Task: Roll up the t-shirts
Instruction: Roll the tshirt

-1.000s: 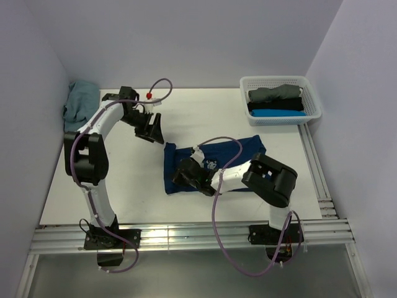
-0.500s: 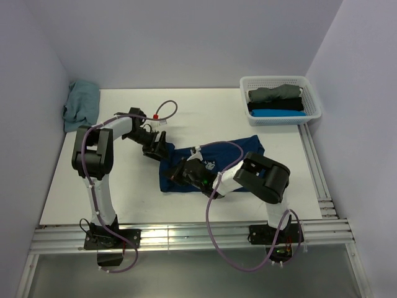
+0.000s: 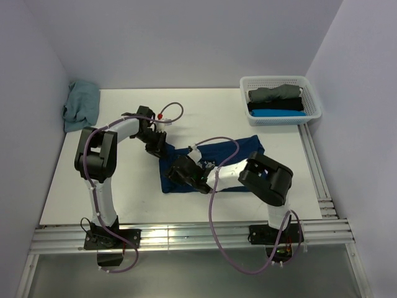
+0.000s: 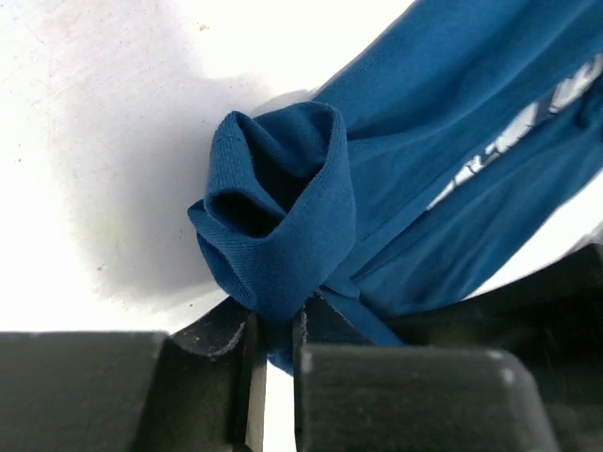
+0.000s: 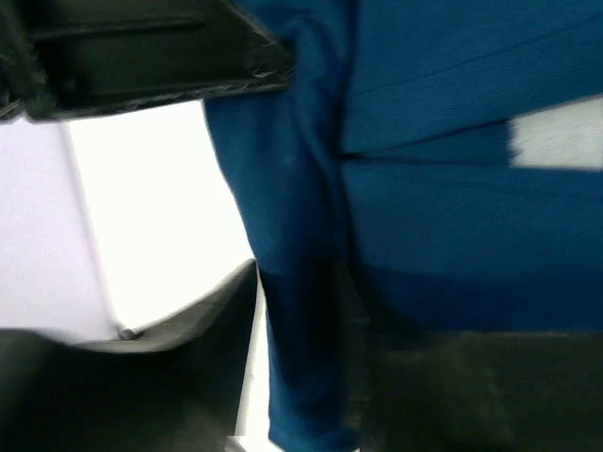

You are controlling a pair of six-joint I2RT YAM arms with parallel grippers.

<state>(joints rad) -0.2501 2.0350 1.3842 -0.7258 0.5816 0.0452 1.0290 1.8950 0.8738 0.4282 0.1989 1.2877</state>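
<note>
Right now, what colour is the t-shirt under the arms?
Dark blue t-shirt, seen best in the left wrist view.

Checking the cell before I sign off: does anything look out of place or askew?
The teal t-shirt lies crumpled in the far-left corner, unrolled, unlike the three neat shirts in the basket. The navy t-shirt lies slanted, its left end bunched where the left gripper pinches it.

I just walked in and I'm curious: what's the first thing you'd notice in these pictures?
The dark blue t-shirt spread in the middle stands out first. The left gripper pinches a bunched fold at its left end, with the right gripper down on the cloth just beside. At the far right, a white basket holds rolled shirts.
</note>
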